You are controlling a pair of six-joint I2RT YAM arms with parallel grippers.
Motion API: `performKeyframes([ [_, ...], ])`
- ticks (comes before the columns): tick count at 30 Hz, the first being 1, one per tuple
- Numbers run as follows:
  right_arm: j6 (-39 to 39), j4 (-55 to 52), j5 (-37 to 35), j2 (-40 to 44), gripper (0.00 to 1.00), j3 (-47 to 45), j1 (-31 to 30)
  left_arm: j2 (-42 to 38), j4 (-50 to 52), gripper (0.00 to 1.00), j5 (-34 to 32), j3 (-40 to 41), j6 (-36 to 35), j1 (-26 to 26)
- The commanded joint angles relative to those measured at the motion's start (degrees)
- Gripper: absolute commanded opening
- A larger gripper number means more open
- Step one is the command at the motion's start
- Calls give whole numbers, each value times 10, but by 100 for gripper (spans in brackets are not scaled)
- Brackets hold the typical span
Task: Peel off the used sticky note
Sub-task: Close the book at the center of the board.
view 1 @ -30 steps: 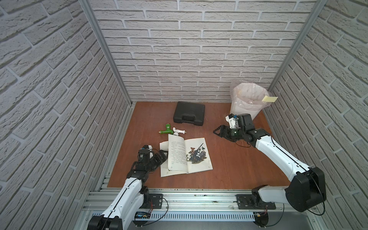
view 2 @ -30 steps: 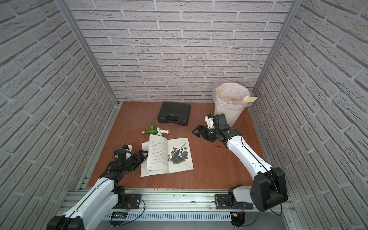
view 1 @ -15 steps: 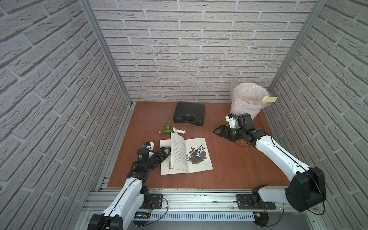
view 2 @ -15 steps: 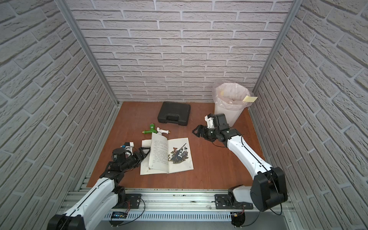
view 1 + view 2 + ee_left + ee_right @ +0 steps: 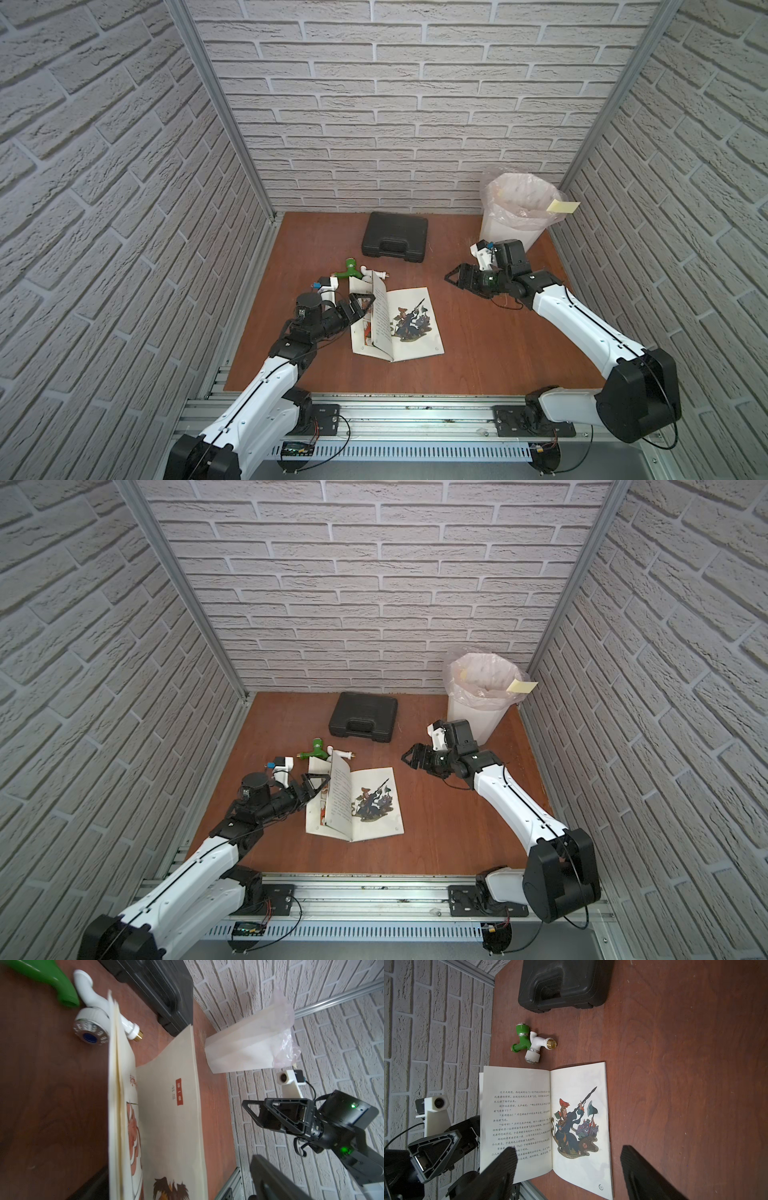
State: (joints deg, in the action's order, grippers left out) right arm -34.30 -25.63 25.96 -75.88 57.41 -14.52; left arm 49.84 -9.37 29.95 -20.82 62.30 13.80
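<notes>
Left pincer spread wide, clamped on nothing, at the left edge of the picture booklet, raised pages standing edge-on between the black fingers in the left wrist view. Right pincer also apart and empty, off the table, aimed toward the booklet from the bin side, well apart from it. Left arm low, stretched forward from the front rail, white forearm, black wrist. Right arm reaching diagonally from its base toward the back, wrist bent in toward the middle. Used sticky note pale yellow, small rectangle, stuck on the rim of the bin liner, jutting out toward the right wall, far from both pincers. Bin white, tapered, lined with crinkled translucent pinkish plastic. Booklet thin, matte cream paper, lying open: printed Chinese text on the upright leaf, colour drawing of a figure with a spear on the flat right page. Green plastic tap and white plastic tap touching, just behind the booklet, brass thread on the white one. Black moulded plastic case shut, rounded corners, handle recess, near the back wall. Tabletop reddish-brown wood grain, smooth. Walls white faux brick, rough.
</notes>
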Motion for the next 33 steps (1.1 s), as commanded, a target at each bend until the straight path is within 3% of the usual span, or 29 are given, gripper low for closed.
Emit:
performKeyframes([
  [1, 0, 10, 1, 30, 84, -12, -1, 35, -43, 98, -26, -41, -23, 47],
  [6, 5, 0, 2, 53, 84, -22, 11, 118, -57, 98, -50, -98, -55, 110],
  [14, 13, -21, 3, 105, 85, -45, 45, 283, -148, 98, -53, -139, -47, 171],
  [24, 18, -31, 17, 147, 84, -85, 88, 470, -285, 98, -42, -139, 1, 185],
  [33, 22, -31, 23, 147, 84, -90, 104, 549, -354, 98, -41, -116, 26, 184],
])
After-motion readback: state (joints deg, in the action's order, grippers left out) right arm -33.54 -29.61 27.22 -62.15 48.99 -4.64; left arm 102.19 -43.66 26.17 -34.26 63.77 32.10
